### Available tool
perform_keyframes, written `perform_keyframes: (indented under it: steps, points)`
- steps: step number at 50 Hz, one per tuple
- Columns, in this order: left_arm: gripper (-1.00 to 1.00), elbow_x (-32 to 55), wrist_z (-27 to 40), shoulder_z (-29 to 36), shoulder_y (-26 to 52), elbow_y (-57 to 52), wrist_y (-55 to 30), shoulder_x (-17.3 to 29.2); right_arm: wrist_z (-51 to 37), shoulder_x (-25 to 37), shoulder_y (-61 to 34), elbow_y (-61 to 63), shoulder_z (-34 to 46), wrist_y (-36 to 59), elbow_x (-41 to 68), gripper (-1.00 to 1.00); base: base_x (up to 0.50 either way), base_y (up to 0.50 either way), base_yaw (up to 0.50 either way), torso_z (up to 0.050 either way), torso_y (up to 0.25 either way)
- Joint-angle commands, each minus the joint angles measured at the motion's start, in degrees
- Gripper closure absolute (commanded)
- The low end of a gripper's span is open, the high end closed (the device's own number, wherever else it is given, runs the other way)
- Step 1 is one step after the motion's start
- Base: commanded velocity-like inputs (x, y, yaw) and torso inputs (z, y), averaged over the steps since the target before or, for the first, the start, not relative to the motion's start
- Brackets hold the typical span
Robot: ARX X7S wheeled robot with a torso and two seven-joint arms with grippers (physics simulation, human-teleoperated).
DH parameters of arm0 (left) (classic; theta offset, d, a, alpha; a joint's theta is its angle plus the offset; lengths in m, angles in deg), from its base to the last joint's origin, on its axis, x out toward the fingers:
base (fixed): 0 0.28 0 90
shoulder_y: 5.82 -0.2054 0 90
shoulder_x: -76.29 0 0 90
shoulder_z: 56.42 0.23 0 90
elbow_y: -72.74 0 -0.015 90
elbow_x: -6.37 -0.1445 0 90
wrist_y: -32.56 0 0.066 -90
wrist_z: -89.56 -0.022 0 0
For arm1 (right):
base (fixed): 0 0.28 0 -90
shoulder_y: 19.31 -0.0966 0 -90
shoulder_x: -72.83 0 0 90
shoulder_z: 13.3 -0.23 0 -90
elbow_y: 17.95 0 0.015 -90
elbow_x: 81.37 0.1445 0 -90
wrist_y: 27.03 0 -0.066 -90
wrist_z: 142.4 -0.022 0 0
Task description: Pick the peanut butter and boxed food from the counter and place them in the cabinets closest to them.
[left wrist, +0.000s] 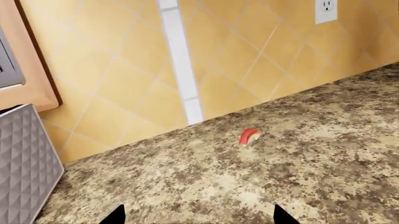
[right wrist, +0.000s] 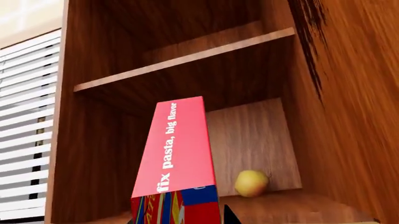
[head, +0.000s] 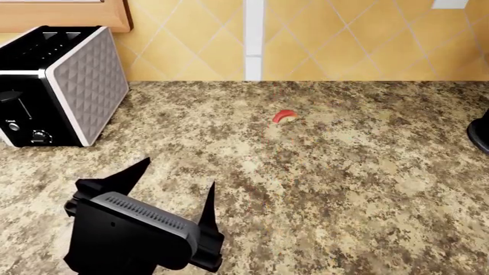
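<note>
The boxed food (right wrist: 177,158), with a red panel lettered in white and a blue and red face below, stands between the fingers of my right gripper (right wrist: 181,217). The gripper is shut on the box in front of an open wooden cabinet (right wrist: 249,135), just above its lower board. My left gripper (head: 172,192) hangs open over the granite counter (head: 344,189) with nothing between its fingers; its dark tips also show in the left wrist view, where the left gripper (left wrist: 199,215) is open above bare stone. The peanut butter is out of view.
A black and silver toaster (head: 65,80) stands at the counter's back left. A tiny red-and-white piece (head: 284,117) lies near the tiled wall. A black object (head: 480,132) pokes in at the right edge. Inside the cabinet sit a yellow fruit (right wrist: 251,183) and an upper shelf (right wrist: 187,58).
</note>
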Motion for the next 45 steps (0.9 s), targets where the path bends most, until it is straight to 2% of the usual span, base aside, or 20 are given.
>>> perform_keyframes:
  steps: [1, 9, 17, 27, 36, 45]
  points:
    - [-1.0, -1.16, -0.69, 0.41, -0.97, 0.6, 0.69, 0.06, 11.37, -2.79, -1.79, -9.72, 3.93, 1.9, -15.87, 1.0, 0.0, 0.0, 0.0, 0.0, 0.0]
    - [-1.0, -1.6, -0.96, 0.54, -1.4, 1.04, 1.0, 0.11, 26.14, -6.57, -2.54, -22.24, 9.84, -2.18, -34.88, 1.0, 0.0, 0.0, 0.0, 0.0, 0.0]
    - [-1.0, -1.54, -1.31, 0.56, -1.53, 1.48, 1.17, 0.35, 36.62, -11.67, -3.27, -36.28, 13.55, -9.21, -45.56, 1.0, 0.0, 0.0, 0.0, 0.0, 0.001]
    - [-1.0, -1.46, -1.59, 0.61, -1.77, 2.59, 1.34, 0.12, 50.14, -21.35, -6.37, -64.55, 19.46, -18.75, -57.27, 1.0, 0.0, 0.0, 0.0, 0.0, 0.0]
    - [-1.0, -1.36, -0.38, 0.83, -1.9, 1.88, 0.77, 0.13, 63.23, -32.06, -11.63, -97.84, 22.48, -28.62, -63.92, 1.0, 0.0, 0.0, 0.0, 0.0, 0.001]
    - [-1.0, -1.43, 0.06, 0.91, -2.14, 1.7, 0.74, 0.46, 62.79, -31.5, -6.42, -100.01, 16.97, -26.58, -71.85, 1.0, 0.0, 0.0, 0.0, 0.0, 0.0]
